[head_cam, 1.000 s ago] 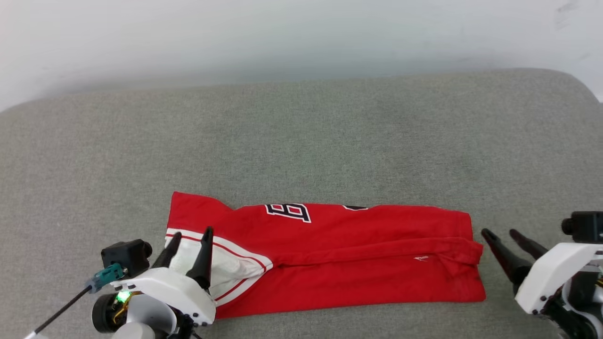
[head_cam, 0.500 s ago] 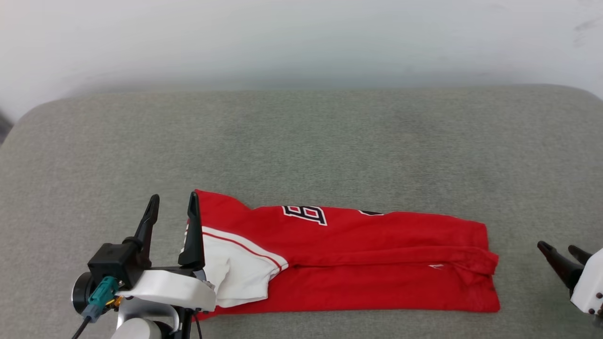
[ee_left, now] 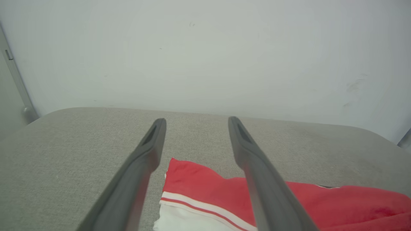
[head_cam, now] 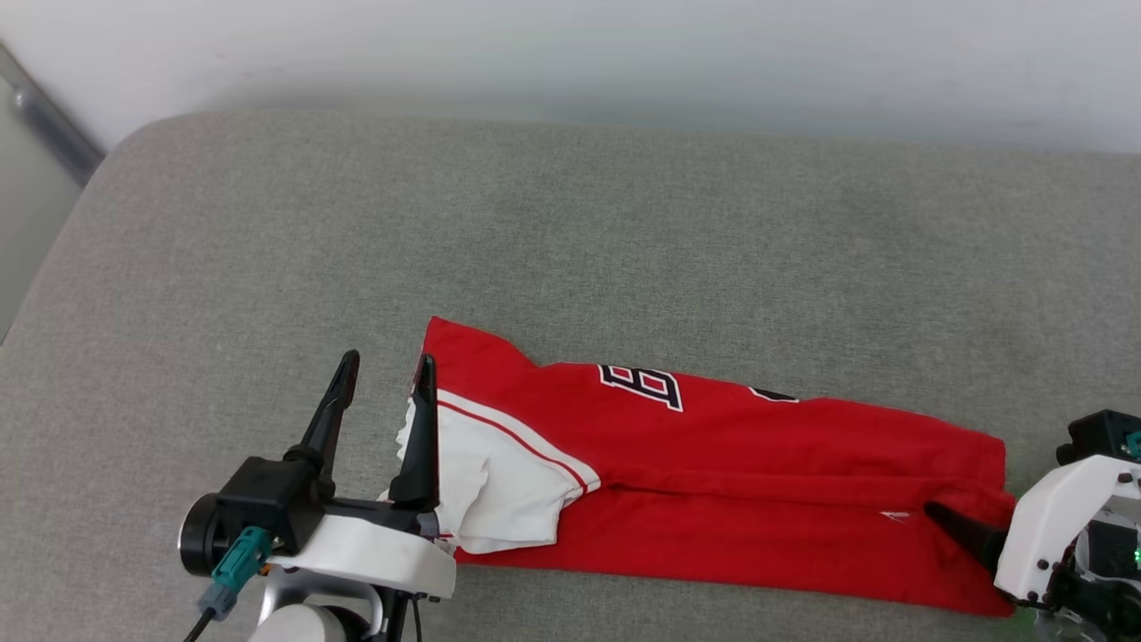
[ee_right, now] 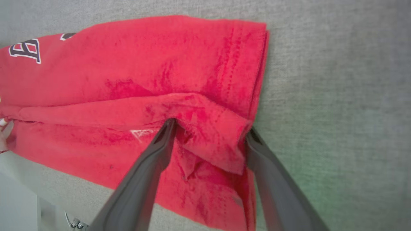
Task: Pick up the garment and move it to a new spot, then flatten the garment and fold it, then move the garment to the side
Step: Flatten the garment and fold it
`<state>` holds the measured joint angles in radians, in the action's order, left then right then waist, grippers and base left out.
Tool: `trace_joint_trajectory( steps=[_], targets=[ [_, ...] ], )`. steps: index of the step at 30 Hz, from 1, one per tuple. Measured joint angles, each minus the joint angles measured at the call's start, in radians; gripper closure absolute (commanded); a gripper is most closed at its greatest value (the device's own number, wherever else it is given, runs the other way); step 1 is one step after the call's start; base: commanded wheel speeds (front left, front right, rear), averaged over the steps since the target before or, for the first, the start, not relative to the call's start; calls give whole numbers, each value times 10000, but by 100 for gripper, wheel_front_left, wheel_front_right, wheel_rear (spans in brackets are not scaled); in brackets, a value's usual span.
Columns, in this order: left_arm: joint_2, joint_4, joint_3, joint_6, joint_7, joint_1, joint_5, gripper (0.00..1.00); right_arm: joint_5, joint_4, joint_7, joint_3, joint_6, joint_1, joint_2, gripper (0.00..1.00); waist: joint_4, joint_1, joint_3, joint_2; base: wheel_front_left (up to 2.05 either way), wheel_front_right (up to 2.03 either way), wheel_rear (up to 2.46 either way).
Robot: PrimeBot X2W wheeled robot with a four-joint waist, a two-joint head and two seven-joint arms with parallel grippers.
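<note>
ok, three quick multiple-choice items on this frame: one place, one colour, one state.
1. Where are the right jaws? A) on the sleeve B) straddling a raised fold at the garment's hem end C) clear of the garment.
2. Sleeve colour? A) black B) blue C) white with red-striped trim.
3. Left jaws? A) open B) shut on the sleeve C) shut, empty.
Answers: B, the right wrist view shows the fold between them; C, the head view shows it; A, the left wrist view shows a clear gap.
</note>
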<state>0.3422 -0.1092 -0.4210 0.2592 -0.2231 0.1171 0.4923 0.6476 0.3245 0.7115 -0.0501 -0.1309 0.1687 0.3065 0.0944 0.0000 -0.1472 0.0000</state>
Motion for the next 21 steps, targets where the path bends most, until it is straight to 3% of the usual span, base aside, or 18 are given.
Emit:
trace_joint_trajectory(
  steps=[2, 3, 4, 14, 21],
  targets=[
    [-42, 2, -61, -15, 0, 69, 2, 0, 86, 244, 236, 98, -2, 135, 6, 0, 77, 0, -91, 0, 0, 0, 0],
    [-65, 4, -88, -33, 0, 81, 2, 0, 140, 355, 337, 134, 0, 193, 36, 31, 106, 0, -129, 0, 0, 0, 0],
    [-90, 40, -130, -40, -6, 121, 19, 0, 274, 585, 537, 257, 0, 388, 123, 100, 158, 0, -194, 0, 0, 0, 0],
    [-21, 194, -130, 12, 6, 78, 35, 0, 341, 491, 430, 968, 0, 637, 441, 100, -45, 0, 205, 0, 0, 0, 0],
    [65, 115, -69, 153, 48, -129, 71, 0, 255, 134, 460, 596, -4, 655, 846, 100, -555, 0, 495, 0, 0, 0, 0]
  ],
)
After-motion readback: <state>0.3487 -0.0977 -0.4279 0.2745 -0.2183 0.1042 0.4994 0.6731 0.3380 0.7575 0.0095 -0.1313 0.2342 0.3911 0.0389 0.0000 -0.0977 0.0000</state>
